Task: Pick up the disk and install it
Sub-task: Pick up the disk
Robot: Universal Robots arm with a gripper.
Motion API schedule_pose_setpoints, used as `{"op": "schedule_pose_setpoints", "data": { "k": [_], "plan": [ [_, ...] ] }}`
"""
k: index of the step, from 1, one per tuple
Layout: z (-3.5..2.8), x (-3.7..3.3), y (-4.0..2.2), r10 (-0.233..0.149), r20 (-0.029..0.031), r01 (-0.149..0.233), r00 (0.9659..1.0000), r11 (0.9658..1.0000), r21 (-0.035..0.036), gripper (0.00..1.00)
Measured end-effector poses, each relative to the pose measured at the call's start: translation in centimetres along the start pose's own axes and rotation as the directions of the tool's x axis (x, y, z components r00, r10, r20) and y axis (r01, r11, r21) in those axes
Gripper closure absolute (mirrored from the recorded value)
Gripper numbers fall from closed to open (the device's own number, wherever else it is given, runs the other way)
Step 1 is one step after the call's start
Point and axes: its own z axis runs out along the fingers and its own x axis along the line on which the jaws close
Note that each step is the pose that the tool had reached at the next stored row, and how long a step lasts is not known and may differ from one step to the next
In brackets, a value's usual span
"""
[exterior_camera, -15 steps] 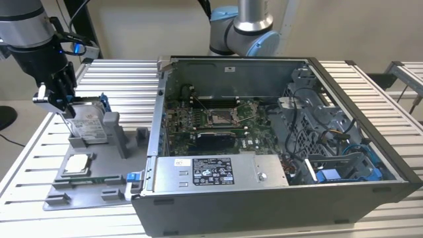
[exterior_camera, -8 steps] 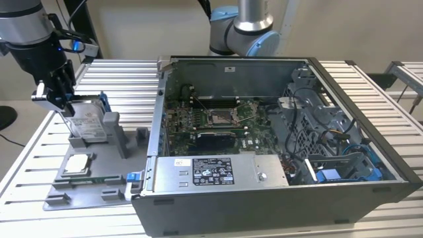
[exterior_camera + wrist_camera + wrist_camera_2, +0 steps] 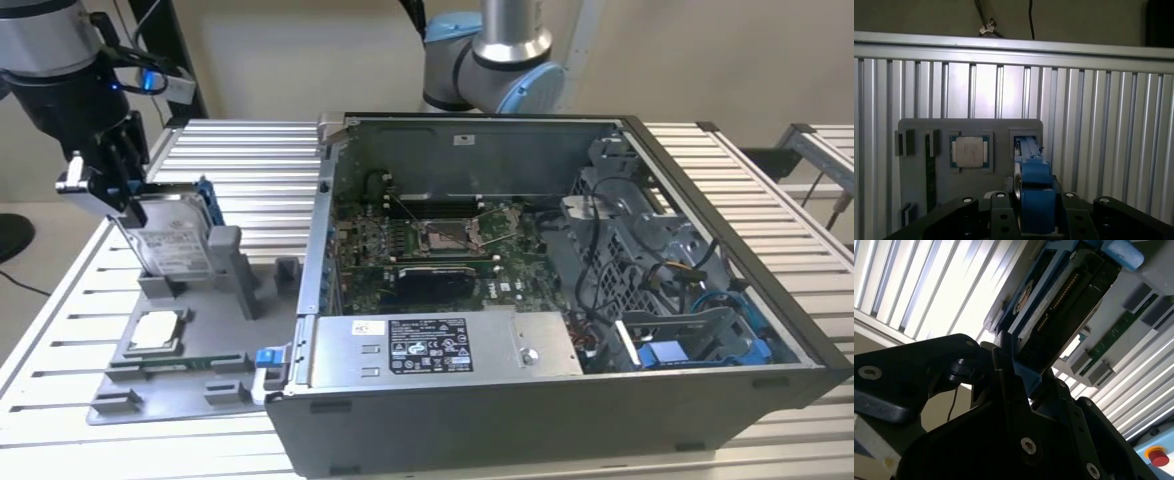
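Hand: the gripper is closed on the top edge of the disk. In the first wrist view its black fingers sit tight against either side of the blue frame.
Disk: directly below the hand, standing upright on its edge with its label facing out. Its lower end sits in the slot of a grey stand.
Stand: just under the hand, rising from a flat grey tray that lies on the slatted table.
Chip: flat in its pocket on the tray, below the hand and off to one side of the disk, well apart from the fingers.
Computer case: beside the tray, on the side of the hand toward the exterior view's right, lying open with its circuit board showing. A bay with blue parts is at the end farthest from the hand.
Step in hand: as I judge it, the pick-up is at the point of drawing the disk out of the stand. It does not look lifted free yet.
Doing it well: pull straight up along the slot with no tilt, so the frame does not bind against the stand's walls. Keep the grip squarely on the blue frame. Raise the bottom edge clear of the stand's posts before any sideways travel toward the case.
Risk: a slanted pull could jam the disk or drag the tray along. The hold on the frame is narrow, so the disk could swing once it hangs free.
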Motion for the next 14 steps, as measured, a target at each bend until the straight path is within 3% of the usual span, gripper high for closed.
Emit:
{"op": "schedule_pose_setpoints", "data": {
  "k": [14],
  "plan": [
    [-2.62,-0.08,0.03,0.000,0.0000,0.000,1.0000,1.0000,0.0000,1.00]
  ]
}}
